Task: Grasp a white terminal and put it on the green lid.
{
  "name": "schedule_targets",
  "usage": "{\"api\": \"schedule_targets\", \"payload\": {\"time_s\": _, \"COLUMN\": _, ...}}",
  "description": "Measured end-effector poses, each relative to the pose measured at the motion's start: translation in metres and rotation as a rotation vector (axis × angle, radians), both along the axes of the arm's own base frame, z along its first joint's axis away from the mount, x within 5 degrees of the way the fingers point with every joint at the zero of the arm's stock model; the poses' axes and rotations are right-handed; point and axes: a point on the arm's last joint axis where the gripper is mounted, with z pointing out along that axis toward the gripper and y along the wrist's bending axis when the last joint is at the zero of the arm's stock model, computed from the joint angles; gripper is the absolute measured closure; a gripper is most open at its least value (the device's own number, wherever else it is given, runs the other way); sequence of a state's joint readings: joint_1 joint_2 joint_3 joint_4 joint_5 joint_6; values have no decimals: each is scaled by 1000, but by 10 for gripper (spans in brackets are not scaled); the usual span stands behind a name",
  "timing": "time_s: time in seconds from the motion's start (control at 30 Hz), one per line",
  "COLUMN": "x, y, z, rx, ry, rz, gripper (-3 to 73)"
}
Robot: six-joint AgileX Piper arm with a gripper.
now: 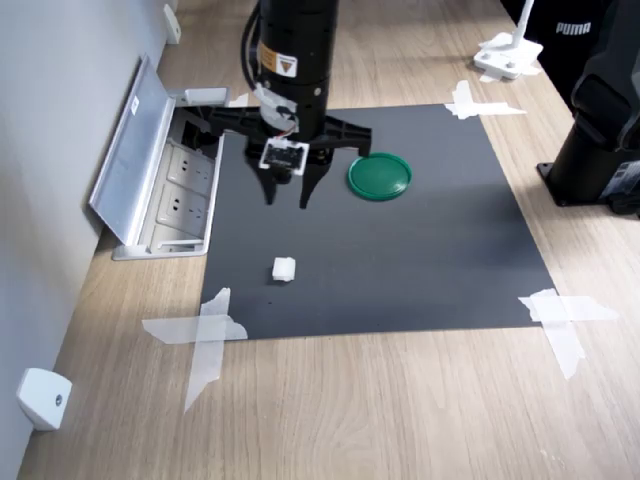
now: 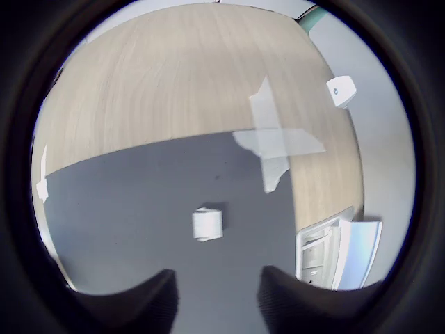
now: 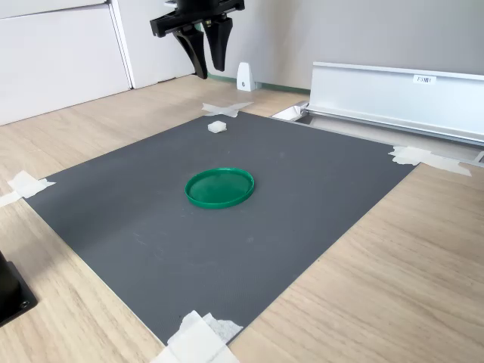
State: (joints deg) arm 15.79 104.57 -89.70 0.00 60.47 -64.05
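Terminal (image 1: 284, 268) and lid (image 1: 380, 177) apart on mat (image 1: 420, 270)

Light wood tabletop (image 1: 400, 400), dark grey mat (image 1: 400, 260) taped at corners, grey wall (image 1: 50, 100), open socket box (image 1: 175, 190)

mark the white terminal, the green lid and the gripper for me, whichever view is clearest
white terminal (image 1: 284, 268): first exterior view, centre of the small block on the dark mat.
green lid (image 3: 219, 187): second exterior view, flat middle of the disc.
gripper (image 1: 288, 195): first exterior view, midway between the two black fingertips, open and empty above the mat.
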Motion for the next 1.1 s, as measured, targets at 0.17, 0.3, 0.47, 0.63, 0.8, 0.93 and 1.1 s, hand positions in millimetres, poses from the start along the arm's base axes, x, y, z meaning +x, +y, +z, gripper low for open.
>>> {"api": "schedule_targets", "payload": {"time_s": 0.17, "x": 3, "y": 19, "z": -5, "rx": -71, "ry": -35, "rz": 52, "gripper": 5}}
{"api": "schedule_targets", "payload": {"time_s": 0.3, "x": 5, "y": 29, "z": -18, "rx": -75, "ry": -2, "rz": 64, "gripper": -17}}
{"api": "schedule_targets", "payload": {"time_s": 0.47, "x": 11, "y": 31, "z": -36, "rx": -86, "ry": 34, "rz": 65, "gripper": -18}}
{"api": "schedule_targets", "payload": {"time_s": 0.63, "x": 16, "y": 33, "z": -47, "rx": -86, "ry": 37, "rz": 67, "gripper": -16}}
{"api": "schedule_targets", "payload": {"time_s": 0.8, "x": 16, "y": 33, "z": -60, "rx": -85, "ry": 38, "rz": 71, "gripper": -16}}
{"api": "schedule_targets", "payload": {"time_s": 0.93, "x": 13, "y": 32, "z": -72, "rx": -87, "ry": 45, "rz": 78, "gripper": -16}}
{"api": "schedule_targets", "payload": {"time_s": 1.1, "x": 14, "y": 32, "z": -79, "rx": -81, "ry": 28, "rz": 77, "gripper": -14}}
